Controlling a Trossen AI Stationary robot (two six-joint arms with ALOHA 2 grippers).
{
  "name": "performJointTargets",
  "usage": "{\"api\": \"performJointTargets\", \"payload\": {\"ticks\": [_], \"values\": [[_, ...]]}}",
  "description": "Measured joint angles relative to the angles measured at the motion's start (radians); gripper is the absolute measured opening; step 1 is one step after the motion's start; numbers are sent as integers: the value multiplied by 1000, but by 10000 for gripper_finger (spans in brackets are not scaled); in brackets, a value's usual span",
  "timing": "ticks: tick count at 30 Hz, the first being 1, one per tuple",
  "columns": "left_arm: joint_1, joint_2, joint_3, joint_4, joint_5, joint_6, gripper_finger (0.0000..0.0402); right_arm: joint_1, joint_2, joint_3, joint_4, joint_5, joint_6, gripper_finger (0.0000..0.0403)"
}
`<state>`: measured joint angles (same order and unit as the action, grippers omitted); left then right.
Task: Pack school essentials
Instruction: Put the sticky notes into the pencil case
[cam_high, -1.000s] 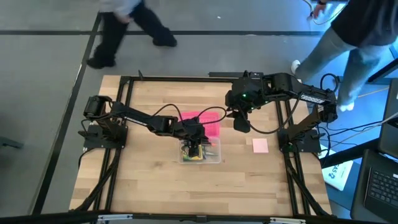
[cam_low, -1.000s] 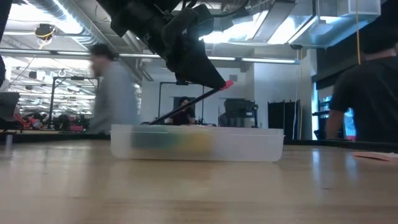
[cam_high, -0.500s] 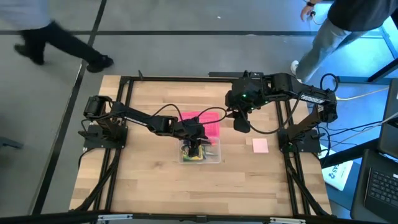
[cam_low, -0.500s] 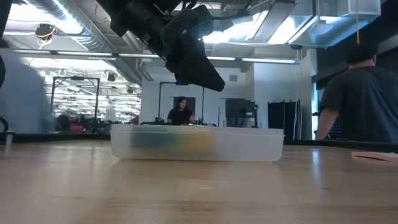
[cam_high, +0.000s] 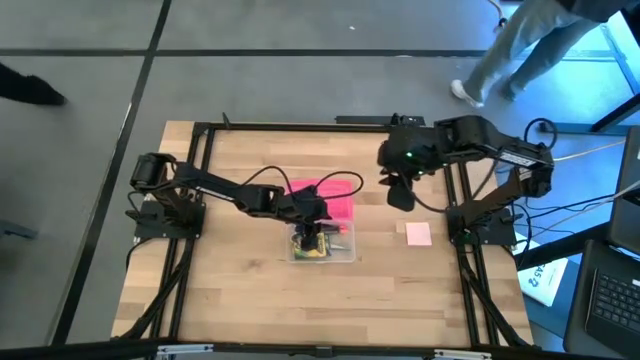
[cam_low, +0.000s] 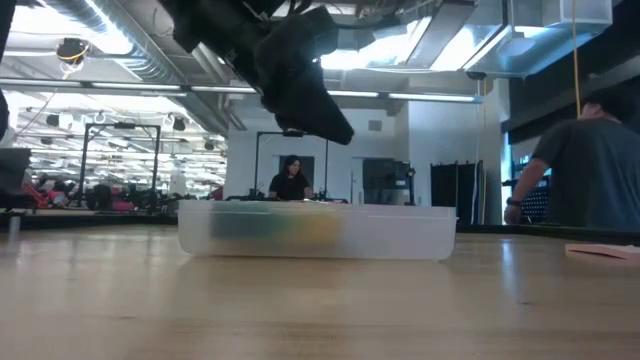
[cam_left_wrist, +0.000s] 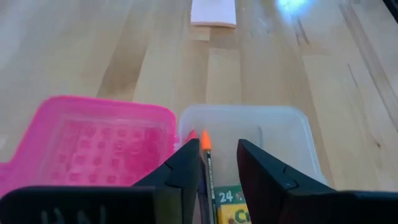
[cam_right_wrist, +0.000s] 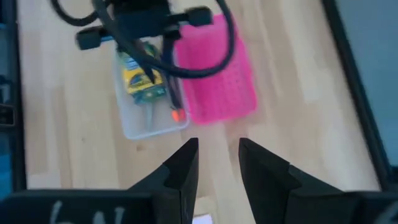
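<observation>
Pale wooden boards make up the table (cam_high: 250, 290), framed by black rails, with a grey floor beyond where a person (cam_high: 520, 40) walks past the far corner. Near the middle sits a clear plastic box (cam_high: 322, 245), and a bright pink lid (cam_high: 335, 200) lies touching its far side.

Directly over the box hangs the left gripper (cam_high: 315, 238), fingers (cam_left_wrist: 186, 171) set narrowly apart and gripping nothing. Seen from its wrist, a pencil (cam_left_wrist: 206, 165) with an orange tip lies in the box just below the gap between the fingers, and the yellow-green crayon box (cam_left_wrist: 230, 208) sits beside it, under the other finger. From the right wrist, the crayon box (cam_right_wrist: 140, 78) and a dark pencil (cam_right_wrist: 171, 93) show inside the clear box (cam_right_wrist: 146, 121).

High above the table hangs the right gripper (cam_high: 402, 195), well apart from the box, its fingers (cam_right_wrist: 180, 171) narrowly parted and empty. A pale pink pad (cam_high: 418, 234) lies on the wood just beyond those fingers, toward the right arm's base.
</observation>
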<state>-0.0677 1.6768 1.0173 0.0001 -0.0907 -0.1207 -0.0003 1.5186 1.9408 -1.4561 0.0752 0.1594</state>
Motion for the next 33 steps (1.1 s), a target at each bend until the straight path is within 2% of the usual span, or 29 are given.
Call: {"api": "performJointTargets", "payload": {"ticks": [7,9,16,20,26,33], "values": [[14,-106,-1,-151,-31,0,102,105,-36,-1,-123,169,321,116],[28,-149,-1,-189,-30,0,101,144,-49,-33,-101,193,377,116],[82,-312,-1,-293,-29,0,102,238,-129,-280,-104,189,693,116],[95,-405,0,-328,-13,22,100,259,-189,-410,-103,96,925,116],[96,-477,0,-328,100,78,99,291,-255,-536,-110,76,1257,116],[110,-483,0,-295,126,93,99,294,-300,-649,-87,54,1305,116]]}}
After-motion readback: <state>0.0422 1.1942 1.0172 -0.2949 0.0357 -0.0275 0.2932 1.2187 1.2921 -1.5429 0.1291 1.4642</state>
